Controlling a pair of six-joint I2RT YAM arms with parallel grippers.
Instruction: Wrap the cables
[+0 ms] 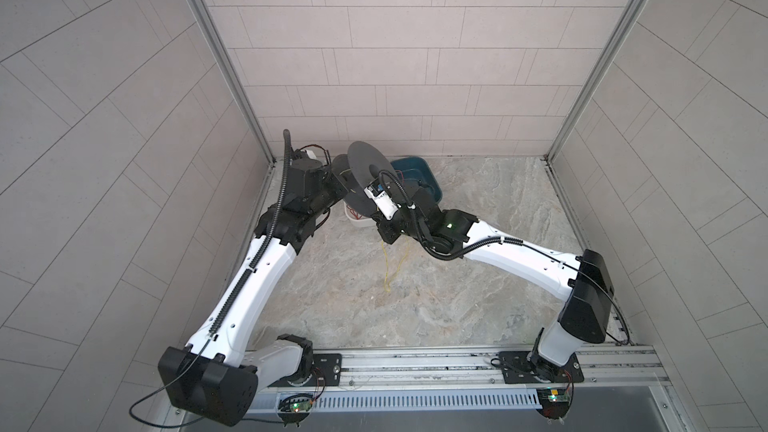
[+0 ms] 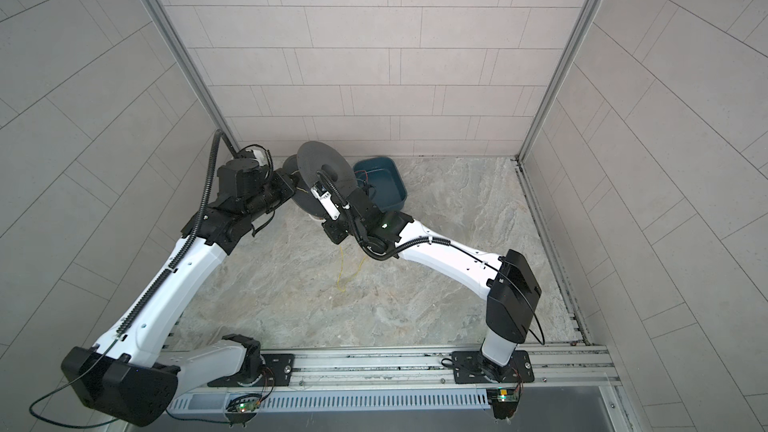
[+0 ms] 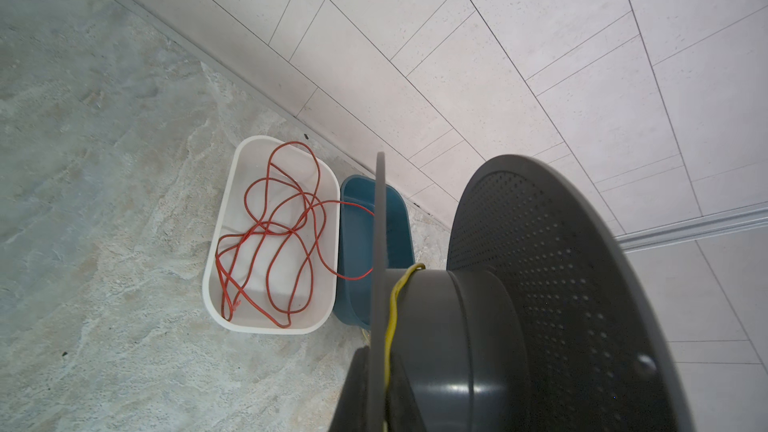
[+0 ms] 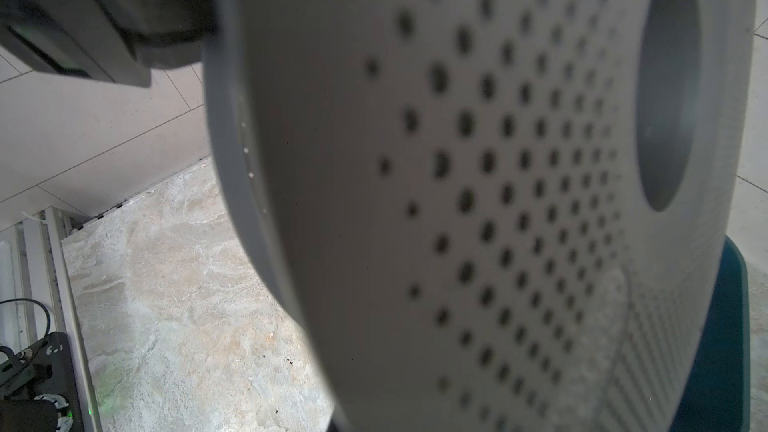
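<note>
**No Legible Text Anywhere**

Nothing readable on dark grey spool (image 3: pixel 561 284), white bin (image 3: pixel 219 238) or blue bin (image 3: pixel 399 222). Small blue-and-white part at the right wrist (image 1: pixel 371 192): too small to make out. Circuit boards (image 1: pixel 555 396) by the rail: green lights, no legible characters.

A white tray (image 3: pixel 226 209) sits just beside a teal tray (image 3: pixel 357 238) near the tiled wall (image 3: pixel 415 56).

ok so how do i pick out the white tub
Follow the foot of the tiled back wall to two tubs standing side by side. Yours is the white tub, holding a loose tangle of red wire; its neighbour is the blue tub.
</note>
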